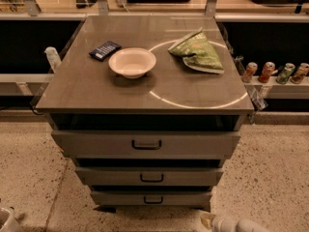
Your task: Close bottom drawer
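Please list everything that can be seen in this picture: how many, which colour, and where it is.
cabinet: one, grey-brown, centre of the view
bowl: one, cream, on the cabinet top, left of centre
flat packet: one, dark blue, behind the bowl to the left
bag: one, green, on the cabinet top, right side
top drawer: one, grey-brown, widest
middle drawer: one, grey-brown, below it
bottom drawer: one, grey-brown, lowest and narrowest
cans: four, mixed colours, on the shelf to the right
bottle: one, white, left of the cabinet
gripper: one, pale, lower edge, right of the bottom drawer, not touching it
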Robot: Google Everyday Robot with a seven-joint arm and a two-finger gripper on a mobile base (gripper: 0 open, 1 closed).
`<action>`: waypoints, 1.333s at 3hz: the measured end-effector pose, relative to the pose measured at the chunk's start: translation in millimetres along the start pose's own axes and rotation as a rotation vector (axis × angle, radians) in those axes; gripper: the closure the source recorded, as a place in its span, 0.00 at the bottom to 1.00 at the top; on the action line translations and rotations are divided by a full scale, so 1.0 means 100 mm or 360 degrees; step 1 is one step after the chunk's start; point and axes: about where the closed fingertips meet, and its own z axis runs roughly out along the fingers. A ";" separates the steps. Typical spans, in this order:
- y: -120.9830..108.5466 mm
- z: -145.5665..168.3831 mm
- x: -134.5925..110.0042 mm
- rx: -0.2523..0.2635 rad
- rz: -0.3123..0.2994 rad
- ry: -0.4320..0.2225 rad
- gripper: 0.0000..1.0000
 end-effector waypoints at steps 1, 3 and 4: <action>0.00 0.00 0.00 0.0000 0.0000 0.0000 0.58; 0.00 0.00 0.00 0.0000 0.0000 0.0000 0.11; 0.00 0.00 0.00 0.0000 0.0000 0.0000 0.00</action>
